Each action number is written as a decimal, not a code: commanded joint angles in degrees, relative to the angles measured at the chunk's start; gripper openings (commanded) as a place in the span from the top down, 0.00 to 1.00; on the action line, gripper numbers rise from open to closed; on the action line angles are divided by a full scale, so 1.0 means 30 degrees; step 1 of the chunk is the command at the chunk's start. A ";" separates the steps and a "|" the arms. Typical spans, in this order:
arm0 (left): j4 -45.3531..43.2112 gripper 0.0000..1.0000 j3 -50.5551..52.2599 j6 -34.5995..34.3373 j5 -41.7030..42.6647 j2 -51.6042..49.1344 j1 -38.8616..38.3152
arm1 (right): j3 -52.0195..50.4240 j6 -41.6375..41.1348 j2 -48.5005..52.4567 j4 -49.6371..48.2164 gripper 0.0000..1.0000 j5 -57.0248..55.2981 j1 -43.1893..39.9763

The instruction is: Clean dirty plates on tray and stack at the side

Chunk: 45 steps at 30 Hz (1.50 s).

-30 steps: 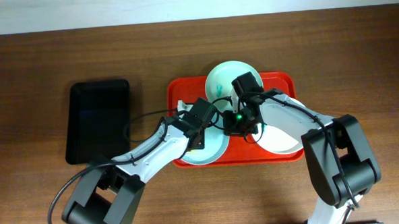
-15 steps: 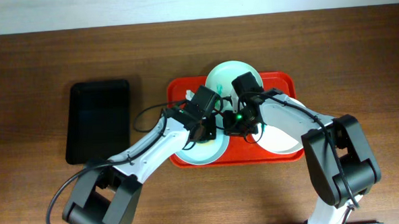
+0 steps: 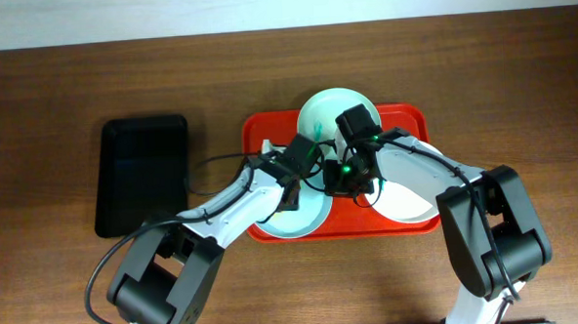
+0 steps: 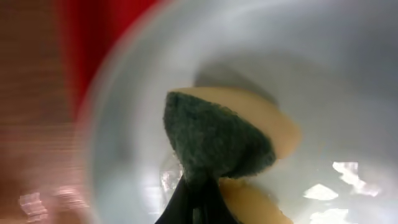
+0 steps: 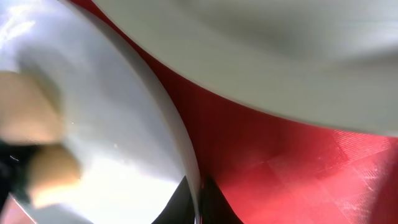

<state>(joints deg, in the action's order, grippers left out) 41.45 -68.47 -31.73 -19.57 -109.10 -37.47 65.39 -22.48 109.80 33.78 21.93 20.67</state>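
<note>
The red tray point(image 3: 416, 119) holds three plates: pale green point(image 3: 318, 110) at the back, pale blue point(image 3: 296, 220) at the front left, white point(image 3: 408, 204) at the front right. My left gripper point(image 3: 302, 176) is shut on a yellow sponge with a dark green pad point(image 4: 217, 143), pressed into the pale blue plate point(image 4: 348, 74). My right gripper point(image 5: 198, 202) is shut on that plate's rim point(image 5: 180, 143), over the tray floor point(image 5: 292, 174). It shows in the overhead view point(image 3: 331, 187) at the plate's right edge. The sponge point(image 5: 31, 124) shows blurred at left.
A smaller black tray point(image 3: 143, 173) lies on the brown wooden table point(image 3: 520, 74) left of the red tray. The upper side of another pale plate point(image 5: 280, 56) fills the top of the right wrist view. Both arms cross over the red tray's middle.
My left gripper has kept the sponge in about the same place on the pale blue plate. The right gripper has stayed on the rim.
</note>
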 commanded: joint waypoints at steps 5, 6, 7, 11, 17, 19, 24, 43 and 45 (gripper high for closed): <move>0.2361 1.00 -0.1472 0.0160 -0.5712 -0.0882 0.0262 | -0.0036 -0.0022 0.0095 -0.0051 0.96 -0.0022 0.0087; 0.2718 1.00 -0.2164 0.0160 -0.4896 -0.0845 0.0262 | -0.0029 0.0029 0.0095 -0.0066 0.96 -0.0022 0.0087; 0.2965 1.00 -0.2681 0.0160 -0.4211 -0.0831 0.0277 | 0.0015 0.0248 0.0095 -0.0058 0.96 0.0015 0.0087; 0.4029 1.00 -0.5122 0.0153 -0.0911 -0.0219 0.0838 | 0.0583 0.0401 -0.0138 0.0430 0.96 0.0066 0.0095; 0.4940 1.00 -0.6550 0.0168 0.3249 0.2310 0.4087 | 0.2317 0.1836 -0.1056 0.2164 0.96 -0.0809 0.0131; 0.5989 1.00 -0.6550 0.0168 0.3147 0.2841 0.5399 | 0.3322 0.2514 -0.1362 0.3322 0.96 -0.1566 0.0153; 0.7956 1.00 -0.6506 0.0160 0.3126 0.2914 0.8153 | 0.6725 0.3570 -0.1770 0.6710 0.96 -0.6710 0.1304; 0.8867 1.00 -0.6499 0.0750 0.3599 0.2914 1.1431 | 1.4528 0.7745 -0.1763 1.3508 0.96 -3.3317 1.0834; 0.8874 1.00 -0.6499 0.0750 0.3599 0.2914 1.1424 | 1.4528 0.8801 -0.1763 1.3238 0.96 -3.4417 1.1307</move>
<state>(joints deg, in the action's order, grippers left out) 67.96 -87.64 -30.46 -9.17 -100.82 -3.57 107.85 -2.92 105.78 74.39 -67.85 52.29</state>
